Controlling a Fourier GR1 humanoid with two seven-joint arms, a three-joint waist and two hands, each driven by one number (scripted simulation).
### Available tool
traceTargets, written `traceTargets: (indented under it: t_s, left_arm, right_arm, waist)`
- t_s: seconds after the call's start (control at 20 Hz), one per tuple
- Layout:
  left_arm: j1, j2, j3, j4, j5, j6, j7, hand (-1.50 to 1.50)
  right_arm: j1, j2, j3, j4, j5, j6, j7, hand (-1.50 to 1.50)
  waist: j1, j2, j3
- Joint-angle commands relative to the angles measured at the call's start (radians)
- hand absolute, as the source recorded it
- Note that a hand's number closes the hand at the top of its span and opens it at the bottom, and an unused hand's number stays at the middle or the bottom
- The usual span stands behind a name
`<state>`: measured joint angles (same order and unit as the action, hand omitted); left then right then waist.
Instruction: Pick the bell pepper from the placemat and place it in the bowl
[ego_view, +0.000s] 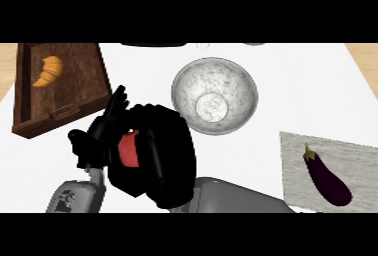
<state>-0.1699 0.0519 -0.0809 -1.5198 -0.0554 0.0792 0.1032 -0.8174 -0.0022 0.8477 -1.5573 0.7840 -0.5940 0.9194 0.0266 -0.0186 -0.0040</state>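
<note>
Curling round the red bell pepper at lower left of centre, the right hand encloses it, likely for carrying. The left hand rests just beside, fingers straight. The placemat at lower right bears only an eggplant. Higher up, the bowl stands open with bare counter to its right and the wooden tray to its left.

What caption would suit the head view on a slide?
Right hand holds the pepper near the bowl; eggplant lies on the placemat, croissant in the tray.
</note>
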Motion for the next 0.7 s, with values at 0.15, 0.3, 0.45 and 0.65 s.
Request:
traceTargets:
  t_s: [0.15,0.3,0.45,0.65]
  left_arm:
    - [-0.009,-0.011,-0.003,-0.007,-0.007,0.013,0.005,0.0]
    - [0.012,0.026,0.036,0.019,0.022,-0.026,-0.05,0.0]
    - [0.01,-0.001,0.017,0.012,0.021,-0.016,-0.021,0.0]
    - [0.011,0.032,0.038,-0.02,0.021,-0.023,-0.011,0.0]
  right_arm:
    - [-0.365,0.002,-0.072,0.018,0.028,0.135,0.411,1.5]
    - [-0.452,0.002,-0.113,0.096,0.0,0.12,0.434,1.5]
    - [-0.528,0.002,-0.205,0.197,-0.015,0.169,0.4,1.5]
    - [-0.527,0.002,-0.244,0.282,-0.051,0.165,0.353,1.5]
  waist:
    - [0.002,0.005,0.001]
    - [0.007,0.013,0.001]
    - [0.0,0.015,0.001]
    - [-0.005,0.017,0.003]
